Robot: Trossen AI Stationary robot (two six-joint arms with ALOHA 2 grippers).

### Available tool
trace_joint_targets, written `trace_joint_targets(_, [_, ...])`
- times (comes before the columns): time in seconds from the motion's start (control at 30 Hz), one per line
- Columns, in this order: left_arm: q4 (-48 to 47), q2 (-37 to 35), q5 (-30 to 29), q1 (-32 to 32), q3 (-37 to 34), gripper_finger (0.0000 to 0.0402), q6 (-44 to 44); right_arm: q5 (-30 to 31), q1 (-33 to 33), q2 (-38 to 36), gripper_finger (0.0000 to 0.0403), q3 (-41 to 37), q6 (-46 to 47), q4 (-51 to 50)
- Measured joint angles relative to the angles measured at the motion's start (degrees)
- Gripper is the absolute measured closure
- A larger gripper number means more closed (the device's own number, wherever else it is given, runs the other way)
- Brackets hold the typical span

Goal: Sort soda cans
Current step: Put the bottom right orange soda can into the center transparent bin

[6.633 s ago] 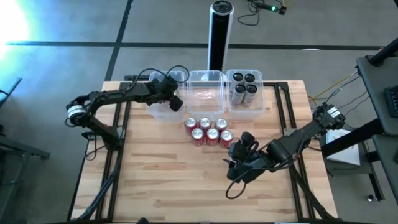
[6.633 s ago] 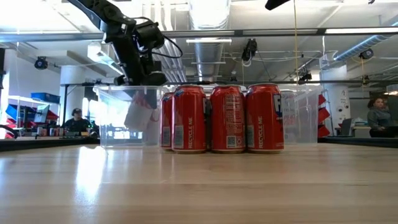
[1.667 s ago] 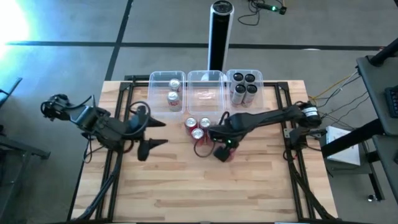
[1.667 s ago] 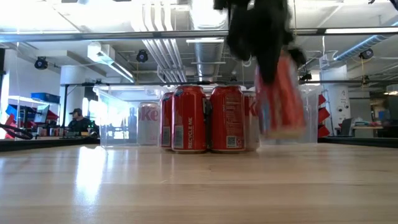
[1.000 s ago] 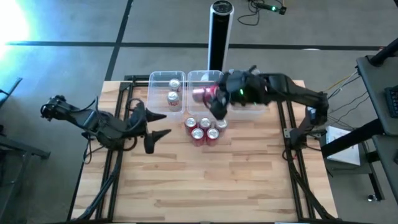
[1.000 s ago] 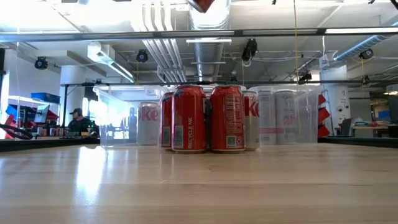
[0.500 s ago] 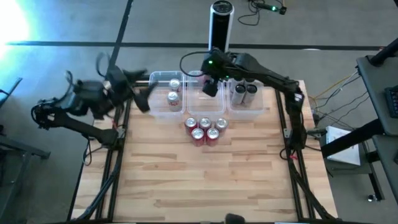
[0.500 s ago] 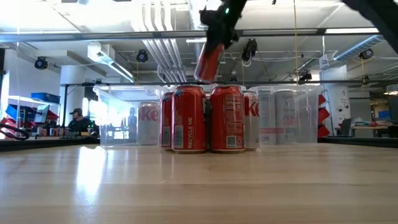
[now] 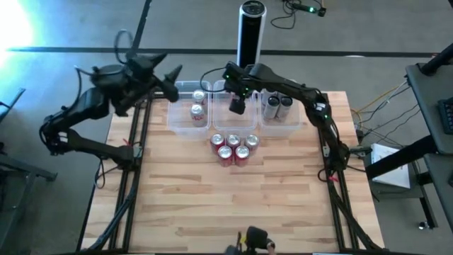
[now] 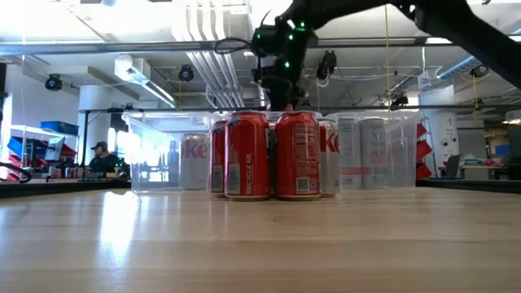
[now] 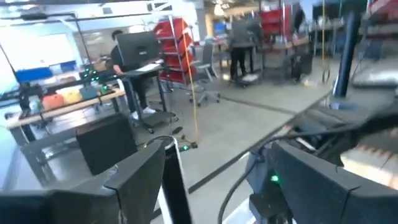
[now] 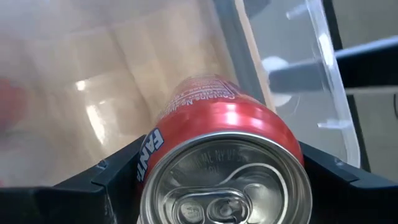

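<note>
Start at the table's near edge: from there to the middle tub you have bare wood with open room on both sides. Just in front of that tub stand four red cans and one silver-white can in a tight cluster, three in the row closer to it and two in front, touching one another.

A fifth red can hangs over the middle tub, clamped between the fingers of your right gripper. Its silver top faces the wrist camera and the tub's clear floor lies below it.

There are three clear tubs in one row along the table's far edge. The left tub, beside the middle one, holds two cans with silver tops. In the right tub I count two dark cans. Your right arm crosses that tub, so there may be more under it.

Your left gripper is raised beyond the left tub's outer corner, off to the left of the middle tub. Its fingers are spread wide with nothing between them.

Behind the middle tub, off the table, stands a tall black post, close to your right arm's elbow.
</note>
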Motion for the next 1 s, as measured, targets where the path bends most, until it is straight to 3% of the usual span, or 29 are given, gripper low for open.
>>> trace_joint_targets(0.23, [-2.21,3.76,0.04,0.79,-0.04,0.0139,-0.19,-0.33,-0.7,4.41,0.0104,0.5,-2.89,-1.24])
trace_joint_targets(0.33, [-2.03,4.28,2.85,0.85,-0.04,0.0143,2.36,-0.33,-0.74,5.75,0.0104,0.76,-2.78,-0.46])
trace_joint_targets(0.73, [-6.6,2.68,4.51,1.25,-0.02,0.0144,4.63,-0.26,-2.08,8.35,0.0101,0.76,-1.08,-0.15])
trace_joint_targets(1.0, [-7.98,2.57,4.55,0.55,-0.02,0.0144,5.83,-0.24,-2.17,8.36,0.0046,1.43,-0.3,0.89])
